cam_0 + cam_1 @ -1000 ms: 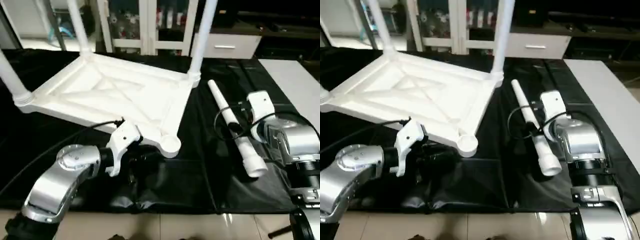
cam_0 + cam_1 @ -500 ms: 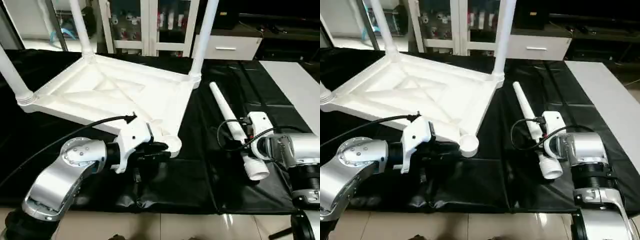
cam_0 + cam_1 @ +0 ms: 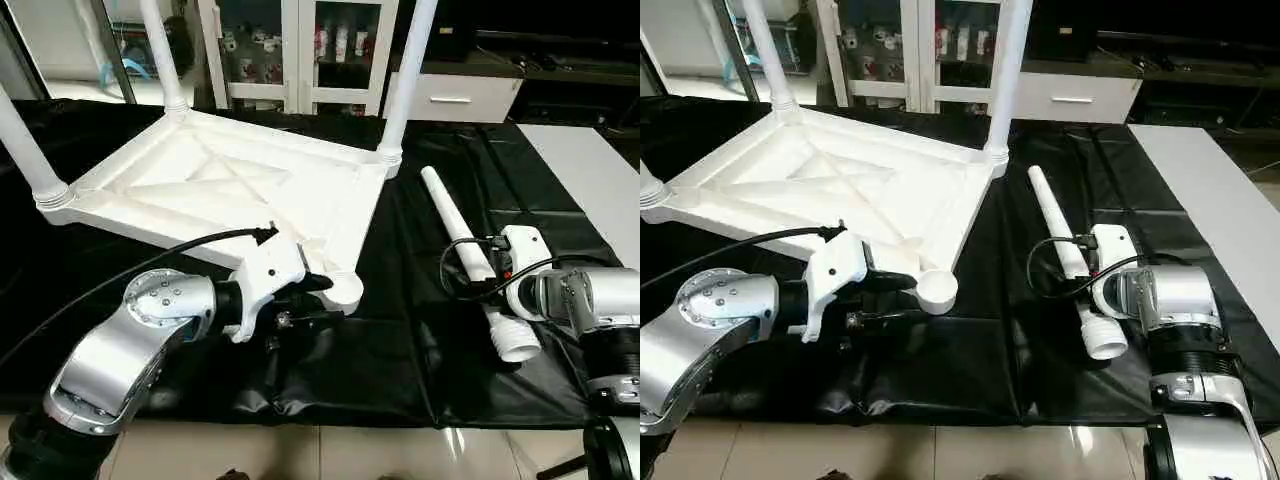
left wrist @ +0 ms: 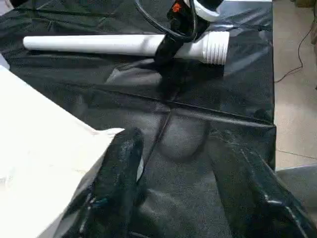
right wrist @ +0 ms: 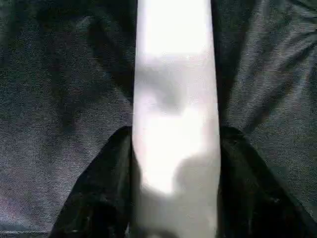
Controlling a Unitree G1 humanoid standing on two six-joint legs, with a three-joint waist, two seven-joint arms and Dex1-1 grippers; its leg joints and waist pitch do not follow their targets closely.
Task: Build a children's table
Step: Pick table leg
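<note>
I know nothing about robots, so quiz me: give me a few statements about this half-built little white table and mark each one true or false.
1. The white plastic tabletop lies upside down, ribbed underside up. True.
2. All four corner sockets hold legs. False: three legs stand in sockets; the round near-corner socket is empty.
3. A loose white tubular leg lies on the black cloth. True.
4. The right gripper has a finger on each side of that loose leg. True.
5. The left gripper grips the loose leg. False: it is at the tabletop's near corner.
</note>
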